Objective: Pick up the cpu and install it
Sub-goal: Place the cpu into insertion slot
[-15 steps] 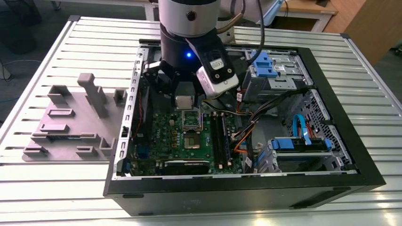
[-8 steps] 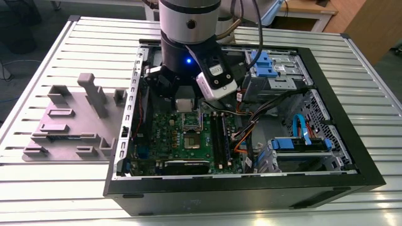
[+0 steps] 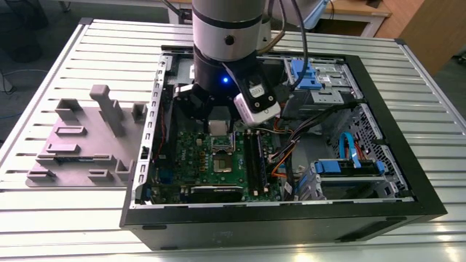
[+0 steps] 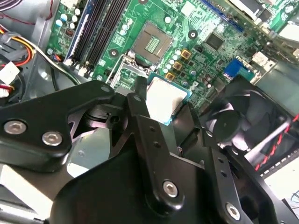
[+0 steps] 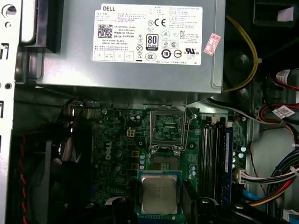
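Plainly the gripper [image 5: 159, 204] is clamped on the cpu [image 5: 159, 192], which lies flat between its fingers above the board [image 5: 117, 154], while the socket [image 5: 167, 129] sits just ahead of the fingertips, toward the grey box [image 5: 126, 74], its edges roughly square to the chip's.

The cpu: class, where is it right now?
In both wrist views the cpu sits in the end effector, above the green motherboard, close to the socket.
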Controlling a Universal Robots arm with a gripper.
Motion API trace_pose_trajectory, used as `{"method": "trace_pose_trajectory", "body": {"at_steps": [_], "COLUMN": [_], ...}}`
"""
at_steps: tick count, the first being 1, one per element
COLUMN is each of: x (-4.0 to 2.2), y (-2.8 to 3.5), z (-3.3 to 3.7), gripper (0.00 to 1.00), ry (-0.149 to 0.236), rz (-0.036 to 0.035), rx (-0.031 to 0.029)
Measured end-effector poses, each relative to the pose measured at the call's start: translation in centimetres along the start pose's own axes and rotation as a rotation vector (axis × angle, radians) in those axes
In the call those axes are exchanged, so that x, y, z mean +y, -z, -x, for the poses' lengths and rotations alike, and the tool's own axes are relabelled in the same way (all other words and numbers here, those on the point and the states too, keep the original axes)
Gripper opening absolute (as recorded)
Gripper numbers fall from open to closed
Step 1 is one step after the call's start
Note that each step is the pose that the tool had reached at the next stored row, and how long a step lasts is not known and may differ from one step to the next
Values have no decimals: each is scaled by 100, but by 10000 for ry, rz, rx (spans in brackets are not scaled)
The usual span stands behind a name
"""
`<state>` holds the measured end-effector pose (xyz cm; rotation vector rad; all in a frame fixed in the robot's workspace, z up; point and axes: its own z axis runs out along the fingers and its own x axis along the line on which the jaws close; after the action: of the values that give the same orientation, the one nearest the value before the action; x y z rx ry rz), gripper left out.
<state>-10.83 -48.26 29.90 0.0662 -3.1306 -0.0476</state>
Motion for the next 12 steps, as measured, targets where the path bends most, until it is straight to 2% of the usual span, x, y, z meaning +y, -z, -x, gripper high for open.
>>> {"method": "trace_pose_trajectory", "body": {"at_steps": [12], "x": [-111], "y": [-167], "z": [73], "gripper": [47], "ry": [-145], "rz": [6], "rx": [-6]}}
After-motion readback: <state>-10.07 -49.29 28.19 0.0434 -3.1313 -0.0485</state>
